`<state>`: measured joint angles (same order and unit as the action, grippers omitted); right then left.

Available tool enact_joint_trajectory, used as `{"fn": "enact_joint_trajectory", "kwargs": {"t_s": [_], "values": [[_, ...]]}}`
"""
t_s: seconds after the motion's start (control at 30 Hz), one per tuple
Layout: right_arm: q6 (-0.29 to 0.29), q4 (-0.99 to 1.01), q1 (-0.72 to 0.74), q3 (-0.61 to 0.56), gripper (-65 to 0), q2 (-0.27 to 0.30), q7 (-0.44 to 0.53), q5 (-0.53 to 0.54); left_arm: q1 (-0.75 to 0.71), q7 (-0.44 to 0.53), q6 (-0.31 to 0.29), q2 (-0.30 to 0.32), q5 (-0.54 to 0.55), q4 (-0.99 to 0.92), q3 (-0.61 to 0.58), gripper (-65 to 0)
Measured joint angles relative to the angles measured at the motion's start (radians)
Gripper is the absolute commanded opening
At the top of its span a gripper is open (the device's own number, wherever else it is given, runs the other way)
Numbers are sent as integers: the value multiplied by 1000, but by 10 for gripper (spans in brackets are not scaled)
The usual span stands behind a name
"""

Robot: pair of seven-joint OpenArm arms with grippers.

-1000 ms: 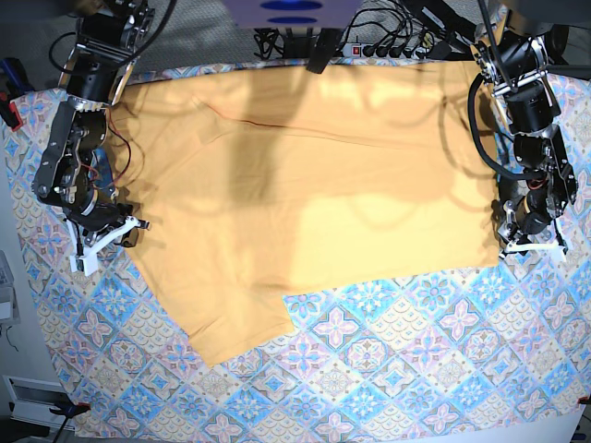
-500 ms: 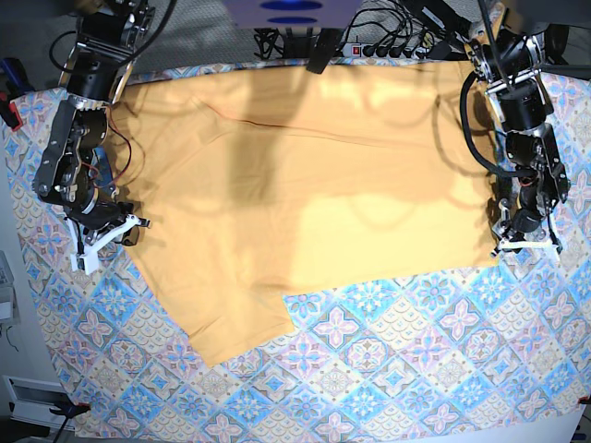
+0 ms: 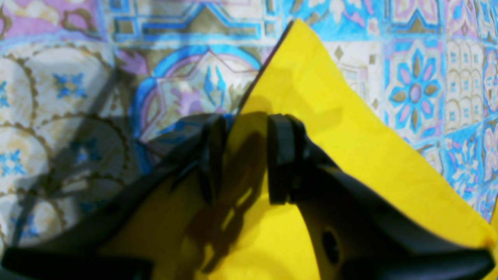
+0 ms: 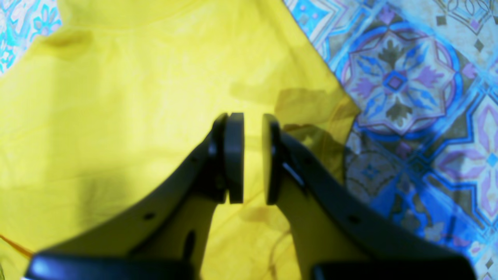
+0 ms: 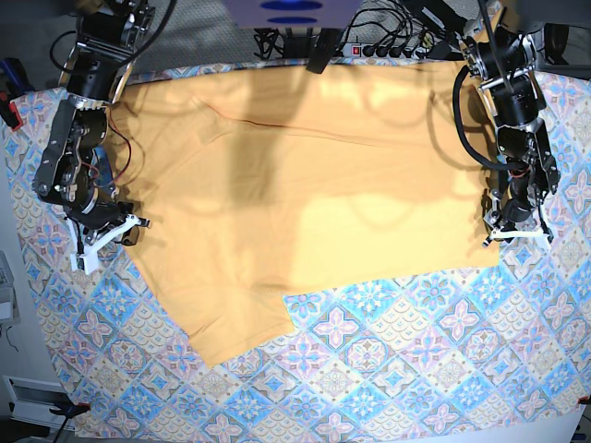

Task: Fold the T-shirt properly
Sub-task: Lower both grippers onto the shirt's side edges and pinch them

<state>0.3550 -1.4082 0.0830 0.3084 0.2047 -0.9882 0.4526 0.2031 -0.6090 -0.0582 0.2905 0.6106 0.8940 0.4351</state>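
One T-shirt [image 5: 305, 194] lies flat on the patterned tablecloth [image 5: 388, 369], long axis across the table, one sleeve toward the near edge. Left gripper [image 3: 245, 155] has shifted inward over the shirt's corner, jaws parted, nothing clamped. Right gripper [image 4: 253, 157] unmoved, narrowly parted, empty.

near tablecloth [image 5: 388, 369] bare, free pass | T-shirt [image 5: 314, 185] covers far half | cables [image 5: 388, 41] at far edge
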Motion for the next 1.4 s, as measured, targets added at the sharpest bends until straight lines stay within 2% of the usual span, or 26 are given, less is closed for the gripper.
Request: {"fn": "enact_joint_trajectory", "kwargs": {"t_s": [0.43, 0.6, 0.9, 0.97, 1.03, 1.1, 1.4], "values": [[0, -1, 0, 0, -572, 0, 0, 3, -16, 30, -2, -19, 2, 6, 1, -467], [0, -1, 0, 0, -572, 0, 0, 3, -15, -25, -6, -28, 10, 16, 1, -534], [0, -1, 2, 0, -572, -2, 0, 3, -15, -41, -7, -33, 10, 16, 1, -550], [0, -1, 2, 0, -572, -2, 0, 3, -15, -41, -10, -33, 10, 16, 1, -596], [0, -1, 2, 0, -572, -2, 0, 3, -17, -67, -45, -33, 9, 32, 1, -650], [0, -1, 3, 0, -572, -3, 0, 3, -21, -84, -67, -41, 9, 45, 1, -650], [0, -1, 7, 0, -579, -21, 0, 3, -13, -102, -69, -47, 9, 54, -1, -650]]}}
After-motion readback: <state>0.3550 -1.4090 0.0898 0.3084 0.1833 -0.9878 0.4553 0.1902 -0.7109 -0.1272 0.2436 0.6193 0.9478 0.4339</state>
